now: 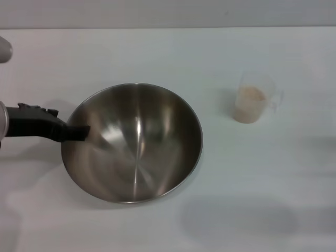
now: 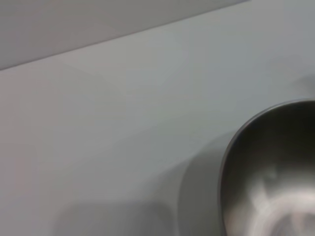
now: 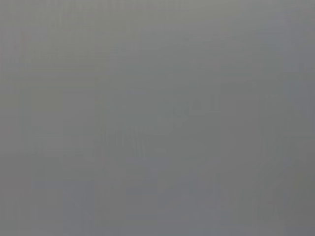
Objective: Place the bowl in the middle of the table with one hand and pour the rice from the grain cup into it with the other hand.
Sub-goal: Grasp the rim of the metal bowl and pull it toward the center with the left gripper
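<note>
Left gripper (image 1: 79, 132) clamps the bowl (image 1: 134, 142) rim mid-table (image 1: 157, 52), so placing looks nearly done; next the unseen right hand must fetch the grain cup (image 1: 254, 104).

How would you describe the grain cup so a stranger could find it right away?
On the white table, look to the robot's right of the big steel bowl. The grain cup stands alone there: small, clear plastic, side handle, pale rice inside.

A grey wall (image 1: 168, 13), seemingly bare, rises behind the far edge.
</note>
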